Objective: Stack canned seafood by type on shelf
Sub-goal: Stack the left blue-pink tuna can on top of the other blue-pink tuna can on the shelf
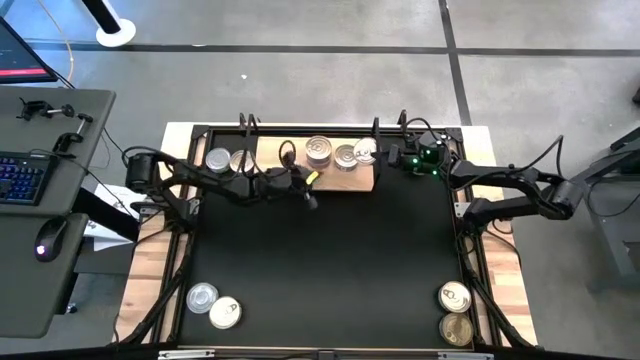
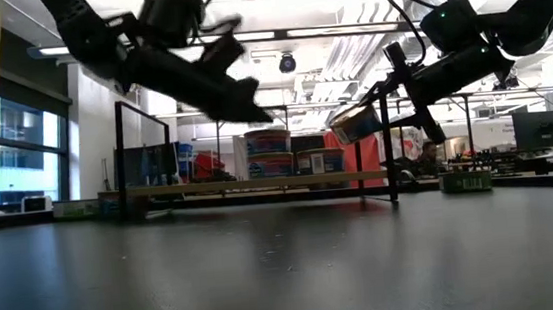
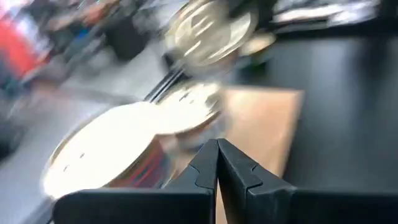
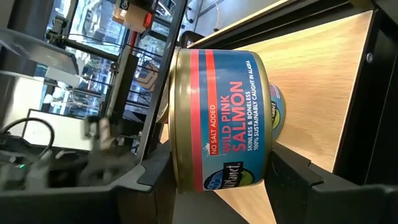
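Observation:
The light-wood shelf (image 1: 290,178) lies at the mat's far edge and holds several silver-lidded cans near its middle; two more stand on the mat to its left (image 1: 230,159). My right gripper (image 1: 378,154) is shut on a salmon can (image 4: 217,118) above the shelf's right end. The can shows tilted in the low view (image 2: 356,123). My left gripper (image 1: 311,197) is shut and empty. It hangs in the air just near of the shelf's middle (image 3: 261,124), and its fingers (image 3: 217,163) are pressed together. My right gripper pinches the salmon can between its two fingers, one on the gold lid end (image 4: 175,155) and one on the opposite flat end (image 4: 268,155). The fingers come from the table's right, slanting down. The can is tilted and lifted clear of the shelf (image 2: 249,184).
Two loose cans (image 1: 213,304) lie at the black mat's near left corner and two (image 1: 455,311) at its near right corner. A blue-labelled can (image 4: 278,112) stands on the shelf just behind the held can. A desk with keyboard and mouse (image 1: 40,200) stands left of the table.

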